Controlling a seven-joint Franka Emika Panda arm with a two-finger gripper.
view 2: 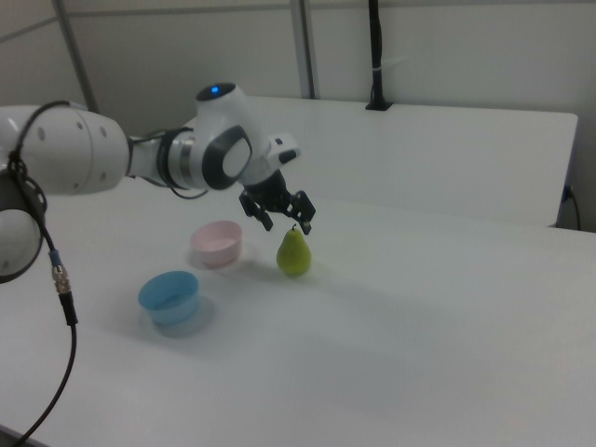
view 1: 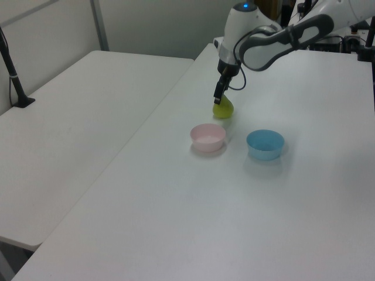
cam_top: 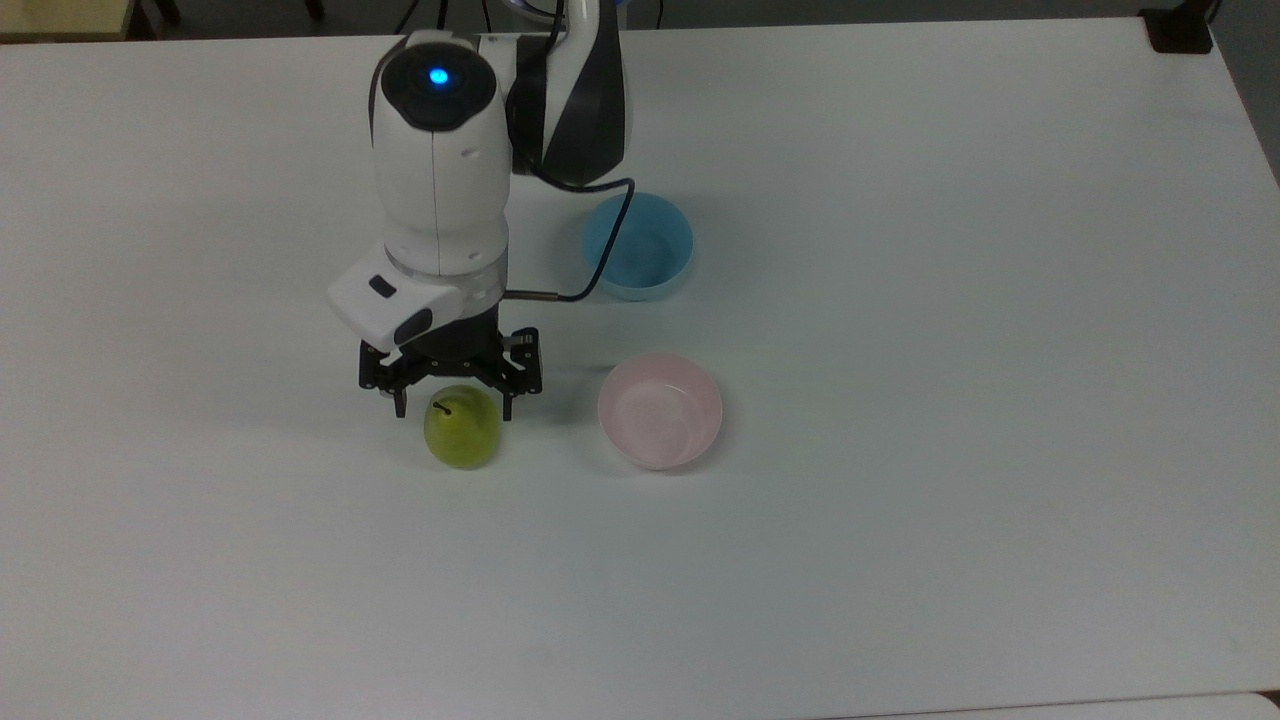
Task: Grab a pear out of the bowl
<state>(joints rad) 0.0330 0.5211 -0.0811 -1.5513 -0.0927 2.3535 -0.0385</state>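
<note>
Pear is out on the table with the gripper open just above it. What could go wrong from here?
1. The pear stands upright on its base, unsupported; it may tip or roll.
2. The open gripper hangs close over the stem, so it could clip the fruit as it moves off.
3. The pink bowl sits nearby and might get bumped.

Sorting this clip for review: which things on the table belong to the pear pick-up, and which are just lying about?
Part of the job:
- pear, standing on the table, out of the bowl
- pink bowl, empty
- hand, open just above the pear

Lying about:
- blue bowl, empty
</note>
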